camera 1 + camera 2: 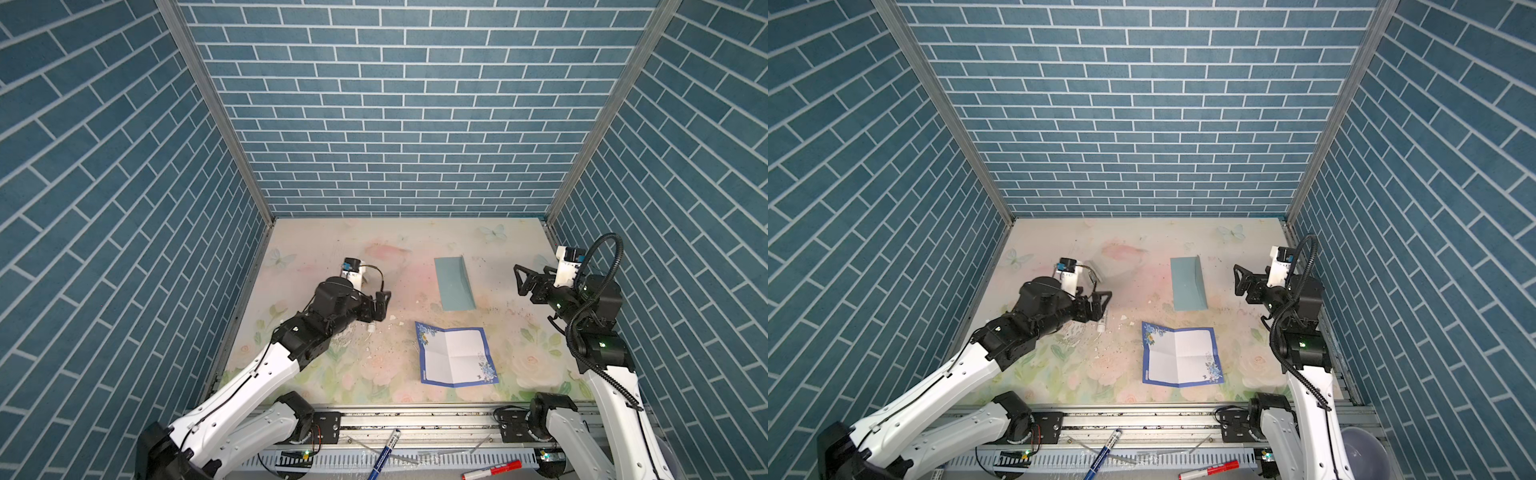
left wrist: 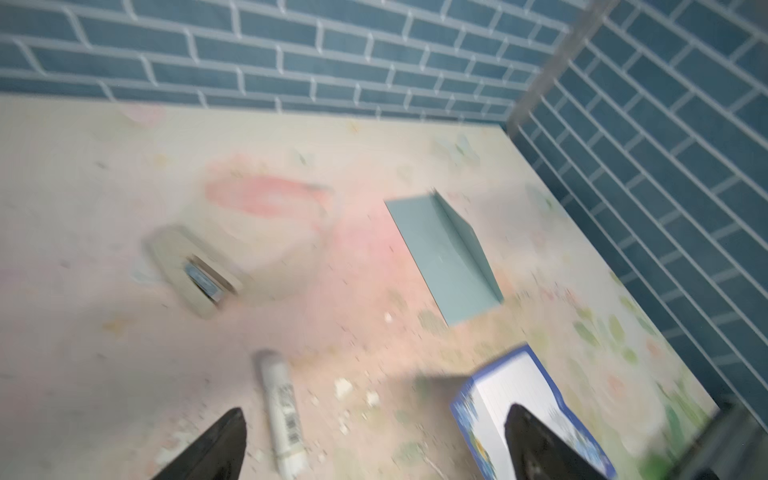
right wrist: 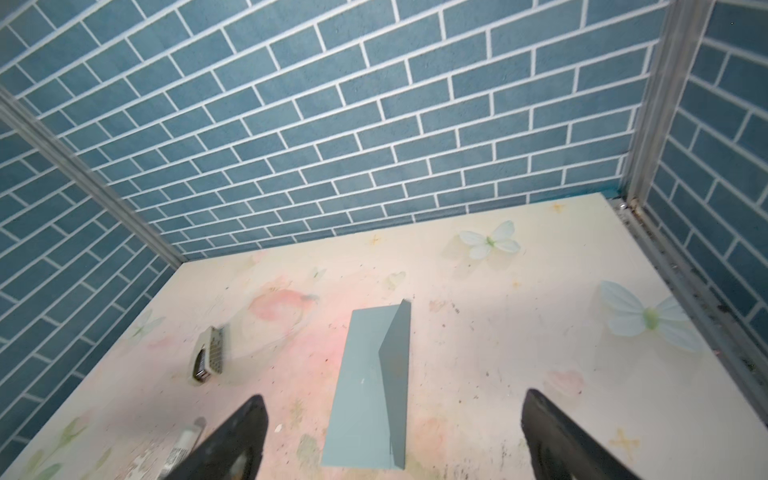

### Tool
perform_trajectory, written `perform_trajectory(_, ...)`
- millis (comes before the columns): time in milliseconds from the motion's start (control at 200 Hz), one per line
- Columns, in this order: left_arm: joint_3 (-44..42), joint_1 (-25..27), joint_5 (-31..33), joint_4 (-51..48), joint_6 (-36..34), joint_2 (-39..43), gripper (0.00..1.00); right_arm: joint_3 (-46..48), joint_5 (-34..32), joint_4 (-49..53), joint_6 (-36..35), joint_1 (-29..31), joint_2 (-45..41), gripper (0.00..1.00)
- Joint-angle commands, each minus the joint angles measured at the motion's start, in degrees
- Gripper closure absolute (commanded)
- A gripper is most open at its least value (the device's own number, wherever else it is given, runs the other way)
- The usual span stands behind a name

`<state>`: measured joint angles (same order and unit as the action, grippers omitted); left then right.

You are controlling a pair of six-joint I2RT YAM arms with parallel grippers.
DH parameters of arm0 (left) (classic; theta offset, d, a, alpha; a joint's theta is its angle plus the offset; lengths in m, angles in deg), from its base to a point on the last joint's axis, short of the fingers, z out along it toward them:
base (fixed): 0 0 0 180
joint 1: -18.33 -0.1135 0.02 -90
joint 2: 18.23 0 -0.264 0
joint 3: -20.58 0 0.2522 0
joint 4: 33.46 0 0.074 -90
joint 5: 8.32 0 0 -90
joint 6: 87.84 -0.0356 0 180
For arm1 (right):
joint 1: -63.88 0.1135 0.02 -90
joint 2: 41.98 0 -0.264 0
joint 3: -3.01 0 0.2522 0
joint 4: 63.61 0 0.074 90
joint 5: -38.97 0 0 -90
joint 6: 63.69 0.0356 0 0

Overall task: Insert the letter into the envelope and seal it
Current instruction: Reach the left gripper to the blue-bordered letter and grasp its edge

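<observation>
both my grippers are spread wide and grasp nothing: the left gripper (image 1: 383, 303) hangs over the left of the table (image 1: 490, 249), the right gripper (image 1: 519, 281) over its right side. the envelope (image 1: 453, 286) lies far of centre, its long side running near to far. the letter (image 1: 455, 356) lies open, its left part bent up, just near of it, not touching it.

my worry is the letter. it looks too wide to go in as it lies, so it wants folding on its creases. its raised left edge gives my fingers something to take, but i could skid it or crumple it. crumbs litter the table, and a glue stick (image 2: 282, 415) lies beside my left fingers, easy to knock.

the right wrist view shows the flap (image 3: 395, 357) standing up along the envelope's right edge, which in both top views is only a darker strip. that view misses the letter. the blurred left wrist view shows the glue stick whole and a small thing (image 2: 199, 274) i cannot name.
</observation>
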<state>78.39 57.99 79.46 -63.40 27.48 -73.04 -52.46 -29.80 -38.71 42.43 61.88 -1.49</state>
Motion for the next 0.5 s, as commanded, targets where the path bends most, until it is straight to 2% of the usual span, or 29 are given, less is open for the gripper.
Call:
perform_trajectory(0,0.7,5.4,-6.4,-3.2,6.1,-3.4,0.03,0.7,4.8,2.7,1.9,0.3,-1.3,0.06)
perform_trajectory(110,0.1,8.4,-8.2,-0.5,9.7,-7.1,0.02,2.8,6.0,3.0,2.6,0.5,-2.3,0.06)
perform_trajectory(220,-1.5,9.3,-8.6,3.0,13.2,-9.2,0.02,4.4,6.9,3.3,3.0,0.8,-3.0,0.06)
perform_trajectory(495,-3.9,12.2,-10.6,11.9,20.4,-14.2,0.1,5.3,7.8,3.3,3.9,1.6,-2.7,0.06)
